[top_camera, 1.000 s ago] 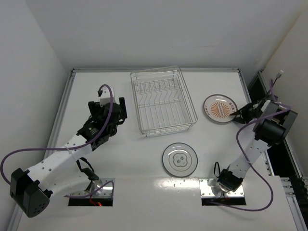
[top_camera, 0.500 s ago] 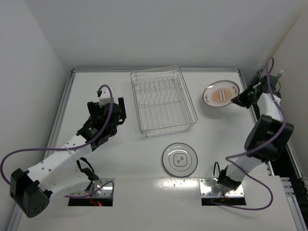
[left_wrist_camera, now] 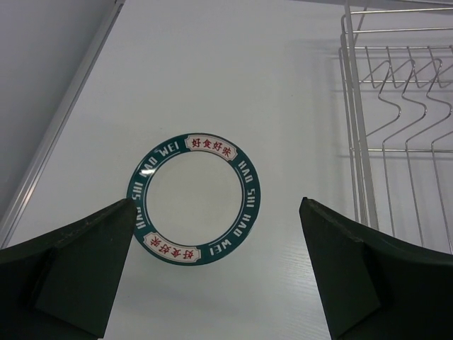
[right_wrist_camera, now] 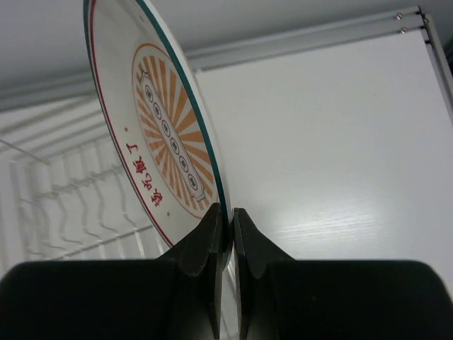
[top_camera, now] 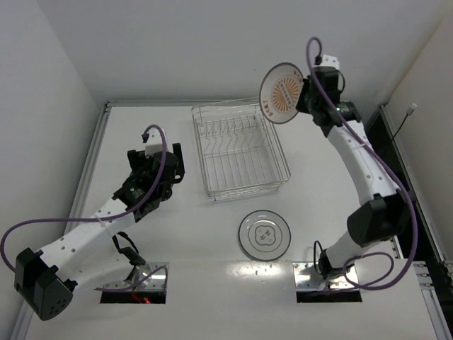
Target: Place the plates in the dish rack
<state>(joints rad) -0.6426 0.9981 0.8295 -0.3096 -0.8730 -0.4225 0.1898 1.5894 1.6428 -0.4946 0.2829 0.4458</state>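
Right gripper [right_wrist_camera: 225,218] is pinched tight on the rim of the orange sunburst plate [right_wrist_camera: 152,142]. The plate stands on edge above the fingers, nearly upright, patterned face toward the dish rack [top_camera: 241,152] below. Its top edge is cut off in the wrist view. Left gripper [left_wrist_camera: 216,212] is spread wide over a green-rimmed plate [left_wrist_camera: 207,144], with the rack just to its right. The dark-rimmed plate [top_camera: 265,235] lies flat, well apart from both grippers.

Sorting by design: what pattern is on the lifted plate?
The plate: orange sunburst with red markings; best in right wrist view.

Bright, even light; soft shadows
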